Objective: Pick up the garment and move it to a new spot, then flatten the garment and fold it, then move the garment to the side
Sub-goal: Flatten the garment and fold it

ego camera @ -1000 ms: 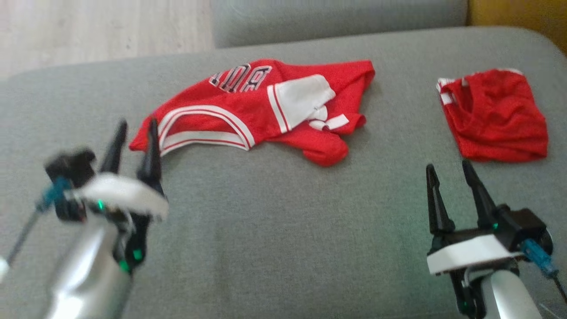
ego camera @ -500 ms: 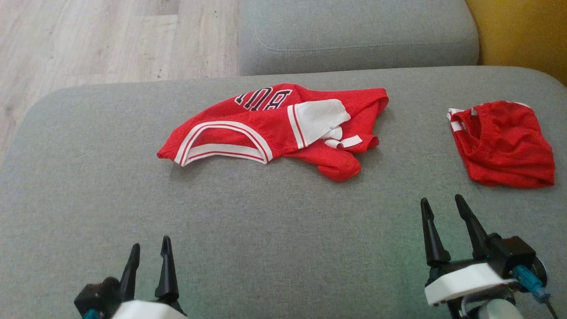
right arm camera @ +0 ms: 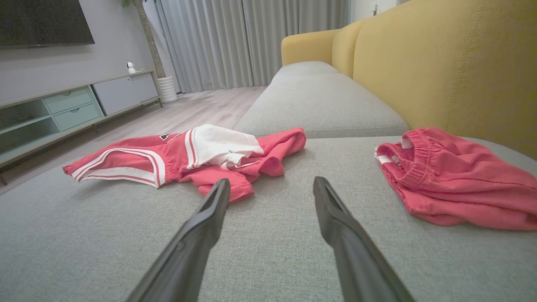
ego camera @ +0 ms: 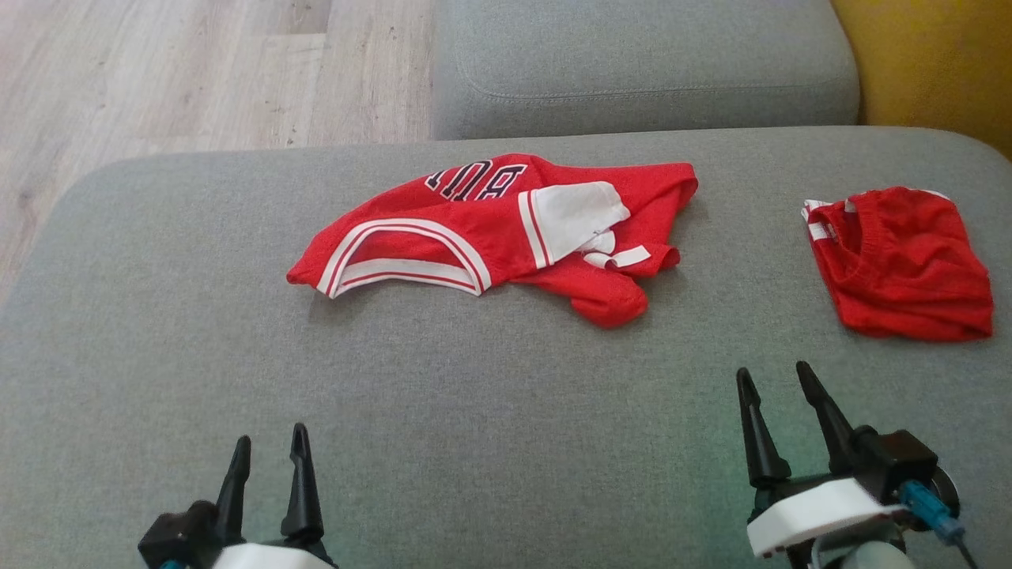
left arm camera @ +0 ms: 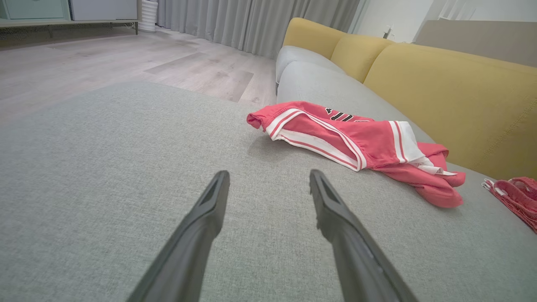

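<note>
Head view: red shorts (ego camera: 909, 269) lie apart from jersey (ego camera: 474, 237).

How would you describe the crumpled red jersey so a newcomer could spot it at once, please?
Start at the wide grey fabric sofa seat before the yellow backrest. Near its middle lies the crumpled red mesh jersey. Unlike the smaller red shorts to its right, it shows white-striped trim and dark lettering.
</note>
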Tool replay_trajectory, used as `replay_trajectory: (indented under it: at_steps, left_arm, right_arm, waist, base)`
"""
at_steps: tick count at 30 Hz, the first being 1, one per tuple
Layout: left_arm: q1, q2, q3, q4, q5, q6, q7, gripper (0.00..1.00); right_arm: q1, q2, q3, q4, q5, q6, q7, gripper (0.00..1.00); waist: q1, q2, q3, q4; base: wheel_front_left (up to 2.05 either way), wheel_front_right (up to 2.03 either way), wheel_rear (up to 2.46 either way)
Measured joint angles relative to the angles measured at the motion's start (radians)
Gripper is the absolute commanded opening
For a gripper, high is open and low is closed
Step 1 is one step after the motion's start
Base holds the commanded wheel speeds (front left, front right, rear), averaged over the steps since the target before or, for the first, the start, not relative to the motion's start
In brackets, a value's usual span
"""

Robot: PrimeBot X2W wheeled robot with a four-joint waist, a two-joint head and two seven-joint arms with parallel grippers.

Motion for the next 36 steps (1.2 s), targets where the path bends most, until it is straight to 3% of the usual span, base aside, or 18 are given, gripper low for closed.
replay_trajectory:
  at_steps: [27, 36]
  left_arm:
    - [-0.002, -0.01, -0.003, -0.006, 0.01, -0.006, 0.0, 1.0]
    - [-0.169, -0.032, -0.08, 0.004, 0.064, -0.06, 0.036, 1.0]
  right_arm:
    - [-0.002, 0.0, -0.011, 0.018, 0.0, 0.0, -0.002, 1.0]
    - [-0.051, 0.0, -0.019, -0.028, -0.015, 0.0, -0.001, 1.0]
  waist:
    - [0.0, 0.0, 0.028, 0.002]
    - [0.0001, 0.0, 0.099, -0.004]
  base:
    - [0.0, 0.0, 0.0]
    - [0.0, 0.0, 0.0]
